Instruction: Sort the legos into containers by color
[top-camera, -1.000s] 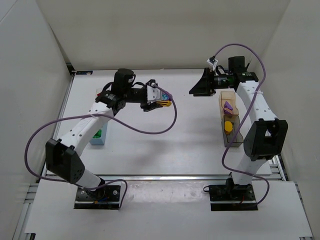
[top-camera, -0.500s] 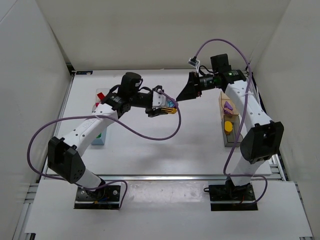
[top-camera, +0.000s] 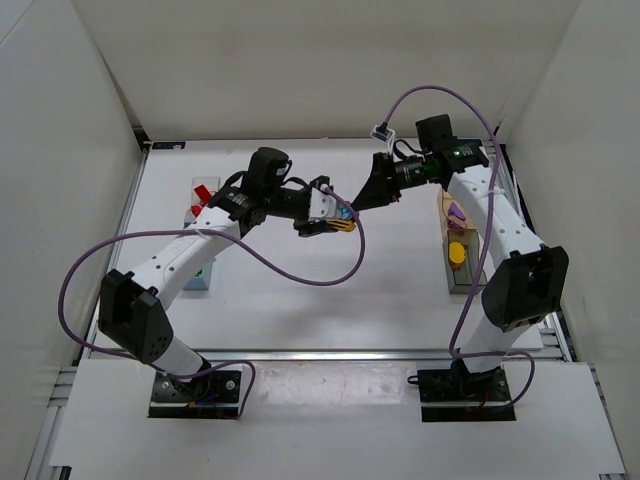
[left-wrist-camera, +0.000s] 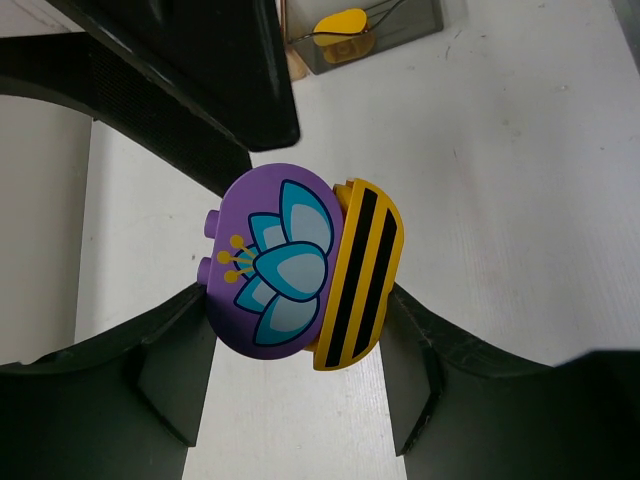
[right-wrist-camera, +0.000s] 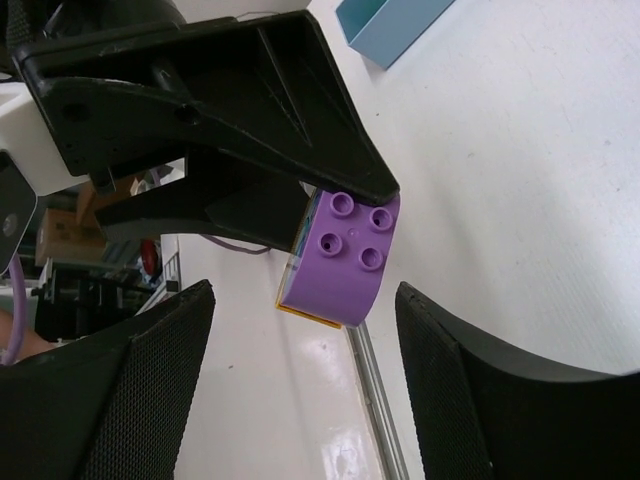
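Grip first: my left jaws are clamped on a two-brick stack (top-camera: 338, 213), one finger against the purple brick (left-wrist-camera: 268, 272) with its flower print, the other against the yellow striped brick (left-wrist-camera: 362, 272) stuck to it. I hold the stack in the air over the far middle of the table (top-camera: 400, 290), touching nothing below.

My right jaws stand apart, one finger on each side of the purple brick, whose studs face my right wrist camera. As far as that view shows, neither finger touches it yet.

The step in hand, as I judge it, is splitting this mixed-colour stack so that each half can go to its own colour. The next move calls for my right jaws to come together on the purple brick alone, clear of the yellow one and of my left fingers. Then I pull or twist it off while the left side holds firm. Since my left grip bears on both bricks, the purple one may not come free cleanly.

Along the right edge of the table the tan container (top-camera: 441, 205) has a purple brick in it, and the dark container (top-camera: 470, 278) nearer my base has a yellow one. At the left edge stand the light blue container (top-camera: 192, 283) and the clear container (top-camera: 192, 205).
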